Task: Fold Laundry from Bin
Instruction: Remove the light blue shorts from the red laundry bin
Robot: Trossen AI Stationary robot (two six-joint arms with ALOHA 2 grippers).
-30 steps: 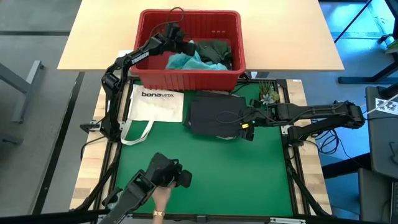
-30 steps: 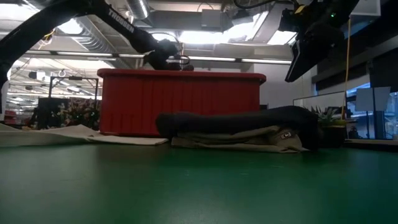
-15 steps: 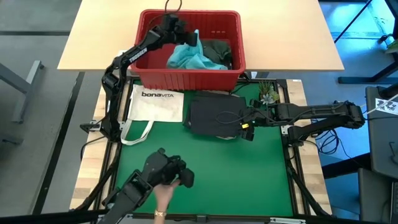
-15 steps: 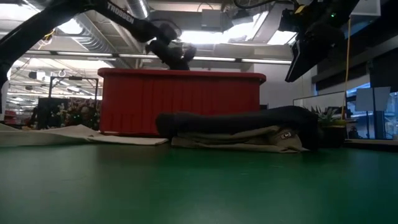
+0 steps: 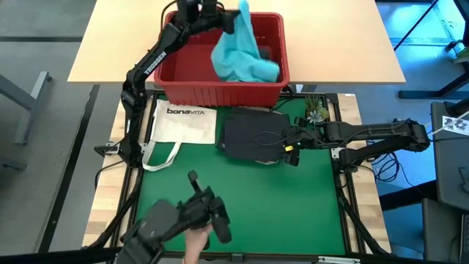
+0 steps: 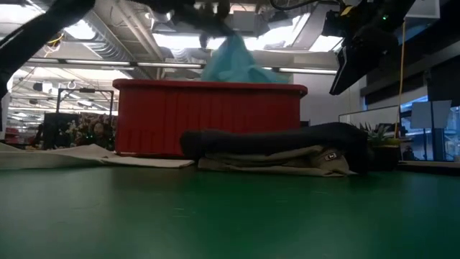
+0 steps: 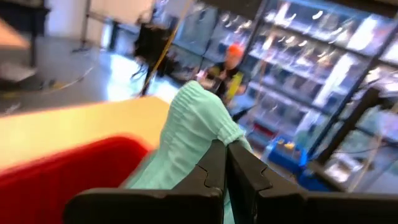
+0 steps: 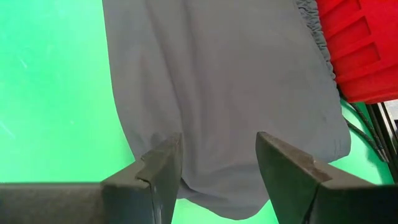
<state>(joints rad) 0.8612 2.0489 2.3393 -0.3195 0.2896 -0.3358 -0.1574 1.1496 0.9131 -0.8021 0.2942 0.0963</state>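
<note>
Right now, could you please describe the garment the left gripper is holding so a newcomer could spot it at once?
Find the red bin at the table's far edge. Above it, the left gripper is shut on a turquoise garment that hangs into the bin. It is the only pale blue-green cloth; the folded pile on the green mat is dark grey.

An industrial lab hall: exposed ceiling ducts (image 6: 129, 36), stocked shelving (image 7: 298, 56) (a green-matted test table (image 5: 242, 198)).

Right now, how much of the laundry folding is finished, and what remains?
Done: a dark grey garment lies folded on a tan one on the green mat. In hand: the left hand lifts the turquoise garment from the red bin. The right hand waits open. Left: folding it and the dark garment still in the bin.
</note>
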